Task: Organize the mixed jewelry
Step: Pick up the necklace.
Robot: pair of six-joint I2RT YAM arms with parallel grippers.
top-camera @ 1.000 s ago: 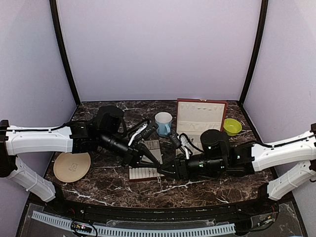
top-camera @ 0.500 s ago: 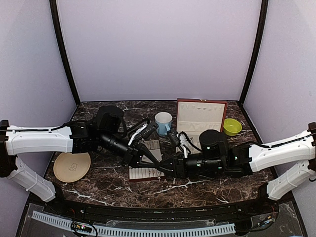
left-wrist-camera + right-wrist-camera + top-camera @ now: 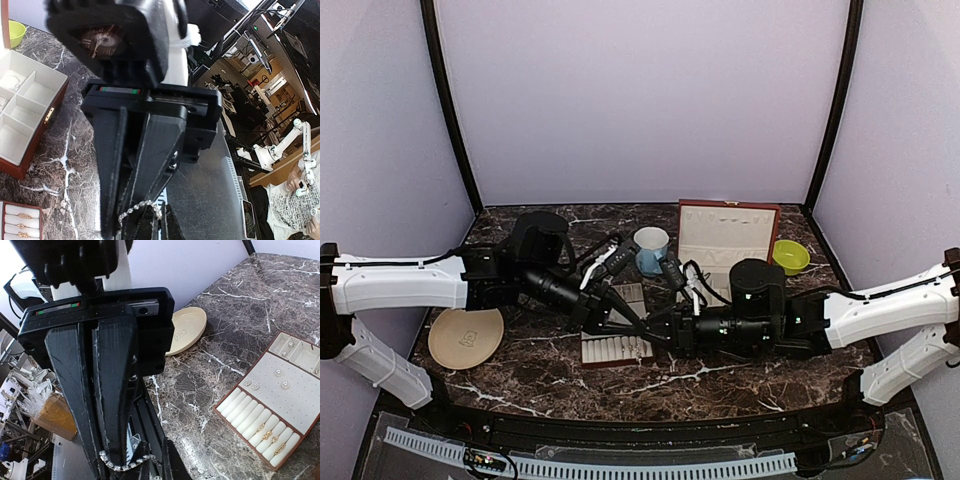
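Chain [image 3: 125, 462]: I'm watching it spanning tip to tip near the ring tray [image 3: 615, 352].
Left gripper [image 3: 636, 322]: pinching one end.
Right gripper [image 3: 662, 327]: fingers nearly together, grip unclear.

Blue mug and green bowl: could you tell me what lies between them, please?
The open red-brown box with cream lining stands between the blue mug and the green bowl; the top external view shows it.
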